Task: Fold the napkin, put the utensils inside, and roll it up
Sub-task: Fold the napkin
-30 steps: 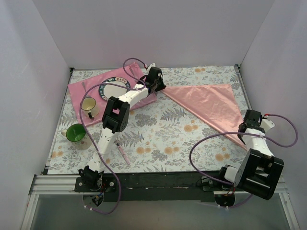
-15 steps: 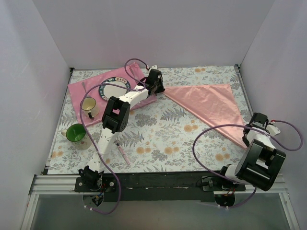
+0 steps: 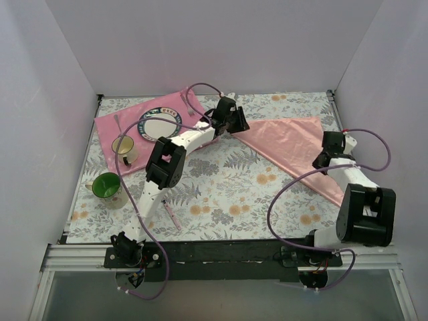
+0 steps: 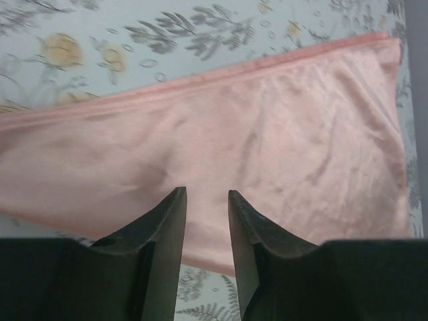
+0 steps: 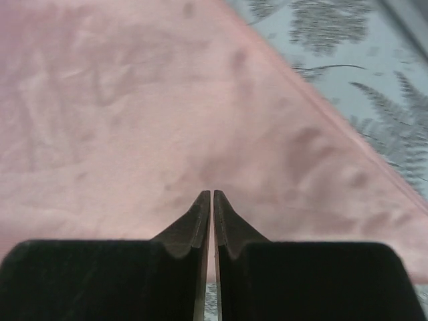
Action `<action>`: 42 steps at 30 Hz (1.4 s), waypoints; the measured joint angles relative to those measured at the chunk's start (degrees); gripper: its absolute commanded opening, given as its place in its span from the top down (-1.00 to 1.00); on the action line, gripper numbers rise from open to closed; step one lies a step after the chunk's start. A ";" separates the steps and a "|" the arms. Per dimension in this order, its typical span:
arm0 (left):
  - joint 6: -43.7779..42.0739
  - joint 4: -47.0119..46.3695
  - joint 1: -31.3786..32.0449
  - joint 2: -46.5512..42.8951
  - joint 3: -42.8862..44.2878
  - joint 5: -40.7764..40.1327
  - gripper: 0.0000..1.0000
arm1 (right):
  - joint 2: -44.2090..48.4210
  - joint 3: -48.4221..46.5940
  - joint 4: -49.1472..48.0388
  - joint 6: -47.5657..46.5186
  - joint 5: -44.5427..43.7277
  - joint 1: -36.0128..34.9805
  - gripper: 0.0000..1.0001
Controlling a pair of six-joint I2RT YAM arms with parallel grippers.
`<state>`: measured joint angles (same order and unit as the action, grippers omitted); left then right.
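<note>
You are holding the left gripper [image 4: 206, 194] over the far-left corner of the napkin [image 3: 294, 144], with its fingers standing a little apart and nothing showing between them but the cloth below. You are keeping the right gripper [image 5: 212, 194] above the napkin's right part, close to the long edge that runs toward the near right; its fingers are pressing almost together with only a thin slit between them, and no cloth is showing caught in the tips. The napkin is lying as a flat triangle on the far-right part of the table [image 3: 227, 187], one point reaching toward the middle, one at the far right and one toward the near right. At the far left a mat [image 3: 107, 128] is carrying a plate [image 3: 159, 124] and a yellow cup [image 3: 124, 147]. A green cup [image 3: 105, 186] is standing just off the mat's near edge. A thin pink utensil [image 3: 174, 217] is lying on the table near the left arm's base, well apart from the napkin; you cannot tell its kind.
</note>
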<state>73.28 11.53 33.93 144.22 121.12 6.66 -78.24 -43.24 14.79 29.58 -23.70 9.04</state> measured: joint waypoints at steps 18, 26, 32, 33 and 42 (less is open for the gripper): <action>-3.43 3.15 1.01 -0.22 -2.64 -0.31 0.35 | -6.16 2.78 -5.09 2.56 6.38 -4.20 0.76; -1.53 4.61 1.77 -0.22 0.72 2.91 0.29 | -8.00 -3.39 -4.90 -0.70 4.55 -4.96 0.60; 2.29 0.48 5.92 -0.20 0.46 9.73 0.30 | -16.44 -16.22 -12.13 -1.18 2.82 -5.05 0.59; 2.89 -0.46 6.64 -0.20 -0.02 11.02 0.30 | -17.64 -17.42 -13.18 -1.36 2.54 -5.05 0.60; 4.96 -4.42 9.29 -0.26 -7.23 15.80 0.31 | -35.78 -37.46 -13.84 -4.24 0.92 -5.03 0.72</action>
<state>78.24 7.11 43.22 143.96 113.89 22.46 -114.02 -80.71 0.95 25.34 -22.79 4.01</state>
